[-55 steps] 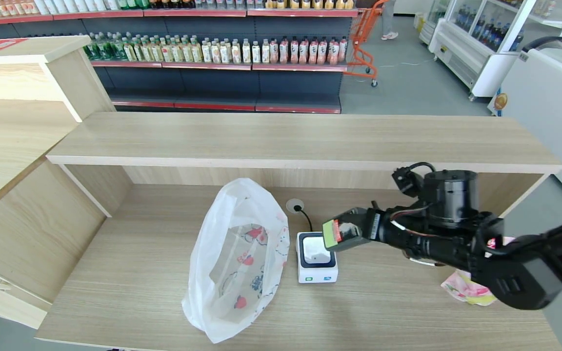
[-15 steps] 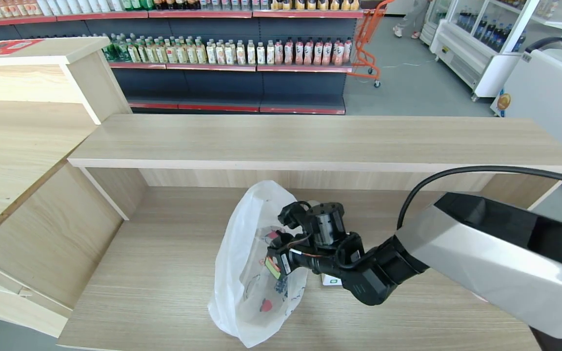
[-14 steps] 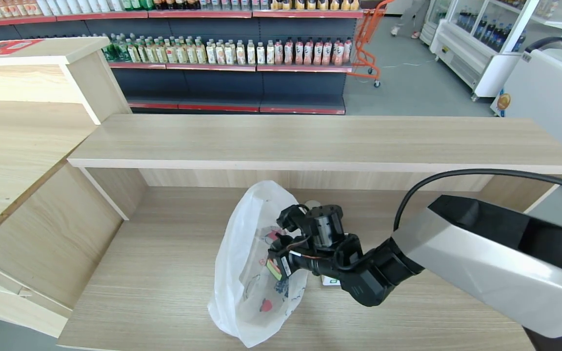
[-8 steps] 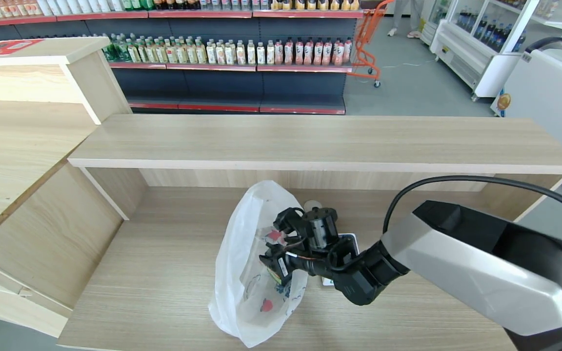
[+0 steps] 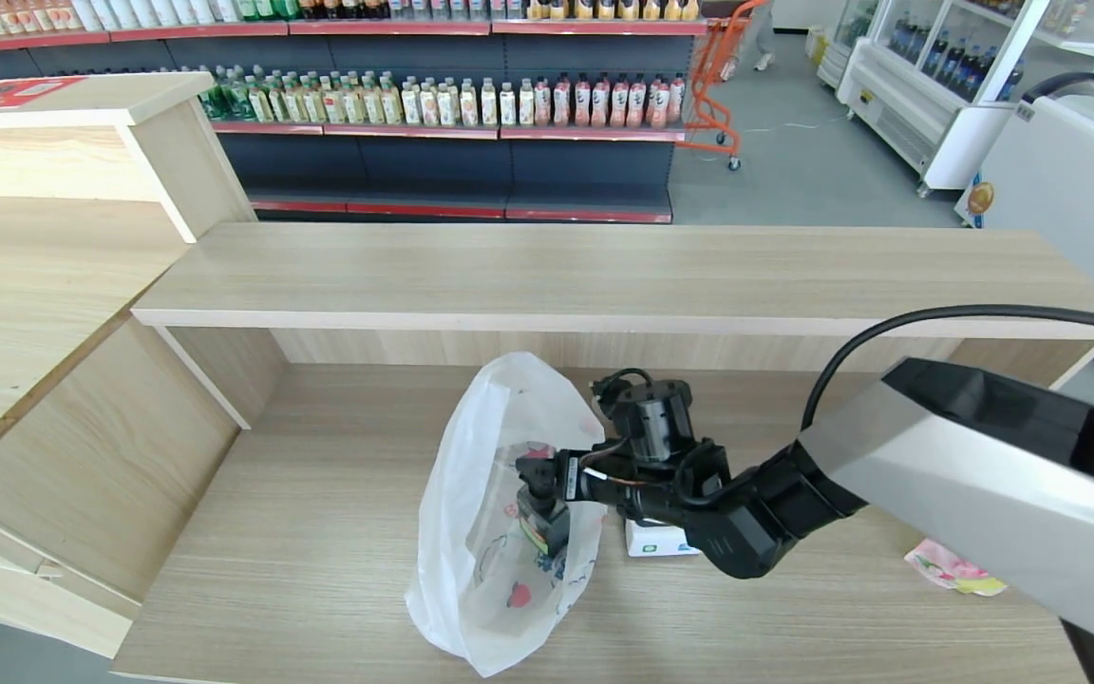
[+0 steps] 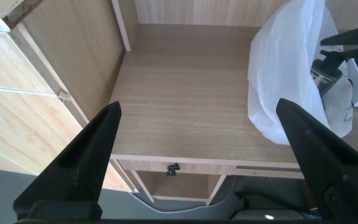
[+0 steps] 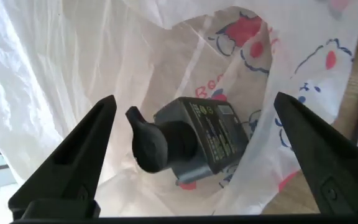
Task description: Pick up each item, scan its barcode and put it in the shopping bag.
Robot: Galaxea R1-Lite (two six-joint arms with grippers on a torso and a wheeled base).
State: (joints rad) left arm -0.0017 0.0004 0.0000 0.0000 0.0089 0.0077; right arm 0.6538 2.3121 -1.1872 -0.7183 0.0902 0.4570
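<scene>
The white shopping bag (image 5: pixel 485 532) with cartoon prints stands on the wooden desk, its mouth facing up. My right gripper (image 5: pixel 539 489) sits at the bag's mouth and is open; in the right wrist view (image 7: pixel 194 99) its fingers are spread wide with nothing between them. A dark square bottle with a green and red label (image 5: pixel 537 529) lies inside the bag, with a black pump top (image 7: pixel 148 146). The white scanner (image 5: pixel 656 538) sits just right of the bag, partly hidden by my arm. My left gripper (image 6: pixel 197 106) hangs open off the desk's near edge, left of the bag (image 6: pixel 288 68).
A pink packet (image 5: pixel 953 568) lies on the desk at the far right. A raised counter ledge (image 5: pixel 604 275) runs along the back, and a side panel (image 5: pixel 82 475) closes the left. Bare desk surface (image 5: pixel 319 532) lies left of the bag.
The right arm carried the bottle from over the scanner to the bag. In the last half second the wrist turned and the bottle left the fingers, now lying inside the bag.
</scene>
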